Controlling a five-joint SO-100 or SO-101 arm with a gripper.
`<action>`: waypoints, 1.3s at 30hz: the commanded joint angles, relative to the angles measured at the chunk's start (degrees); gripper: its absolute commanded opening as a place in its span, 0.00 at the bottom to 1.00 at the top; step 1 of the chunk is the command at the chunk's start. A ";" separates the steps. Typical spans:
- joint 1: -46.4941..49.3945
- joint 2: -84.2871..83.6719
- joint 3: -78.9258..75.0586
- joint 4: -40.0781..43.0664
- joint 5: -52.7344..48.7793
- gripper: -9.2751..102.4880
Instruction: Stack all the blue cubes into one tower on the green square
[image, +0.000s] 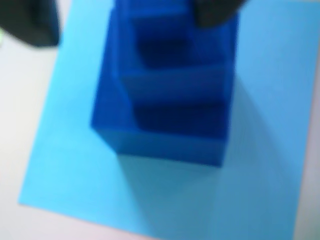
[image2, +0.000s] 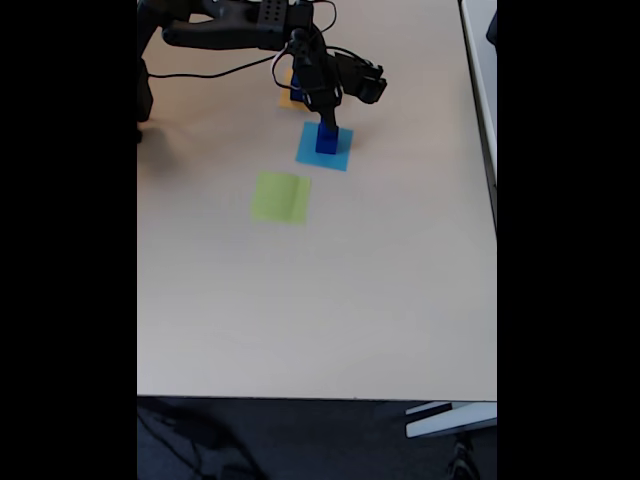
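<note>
On my wrist feed, a stack of blue cubes (image: 165, 105) stood on a light-blue paper square (image: 65, 165), not on the green one. The picture was blurred, but I could make out stepped levels: a wide cube at the bottom, a narrower one above it, and what looked like a third, smaller still, nearest the camera. The bottom cube sat fully inside the light-blue square's edges, toward its upper part in that view.

The gripper (image: 120, 15) came in from the top edge of the wrist feed as two dark shapes, one at the upper left corner and one at the upper right of the stack. The right-hand shape overlapped the top of the stack; the left-hand one sat apart from it, over the pale table (image: 15, 125). I could not tell from either feed whether the jaws were gripping the top cube or simply spread around it.

From the fixed camera, the arm (image2: 240, 30) reached in from the upper left, and the gripper hung right over the blue stack on the light-blue square. The green square (image2: 281, 197) lay bare on the table, below and to the left of the light-blue one, near it but not touching. An orange square (image2: 286, 98) peeked out behind the arm, mostly hidden, just above the light-blue one.
</note>
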 joint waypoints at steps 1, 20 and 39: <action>-0.18 2.29 -2.55 -1.14 -0.88 0.22; -3.78 14.24 -4.04 -4.57 -4.04 0.26; -18.11 15.64 6.86 0.09 23.12 0.31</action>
